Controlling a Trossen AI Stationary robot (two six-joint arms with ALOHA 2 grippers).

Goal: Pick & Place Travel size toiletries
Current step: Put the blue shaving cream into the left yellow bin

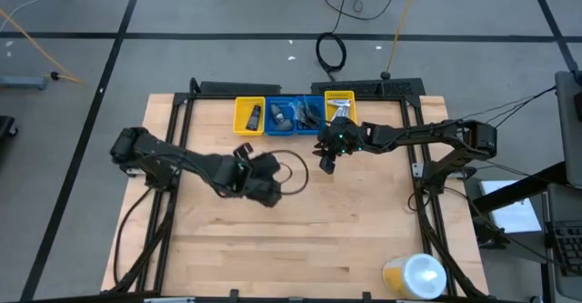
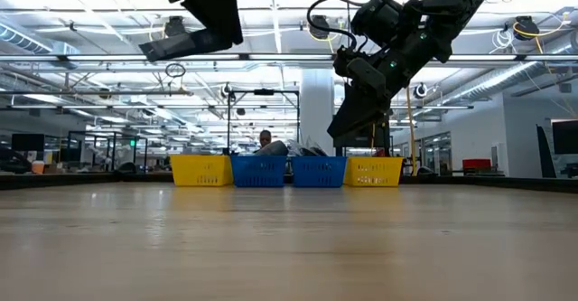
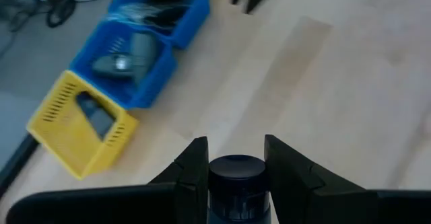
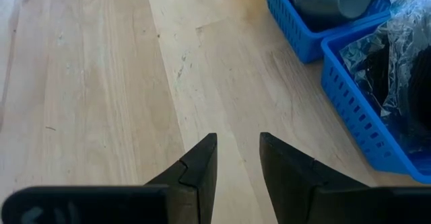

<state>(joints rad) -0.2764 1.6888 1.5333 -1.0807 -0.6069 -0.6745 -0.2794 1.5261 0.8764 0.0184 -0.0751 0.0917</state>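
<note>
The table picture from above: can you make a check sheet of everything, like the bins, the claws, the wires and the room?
Surface: wooden table, mostly bare.
Job's things: toiletries lie in the row of bins, two yellow, two blue; one dark-capped bottle is held.
Clutter: large yellow container with white lid at the near right corner.
Claws: left claw shut on the bottle, above mid-table; right claw open, empty, near the blue bins.
Cables: black loop by the left arm; coils on the floor.
Surroundings: open hall; a person behind the bins.
</note>
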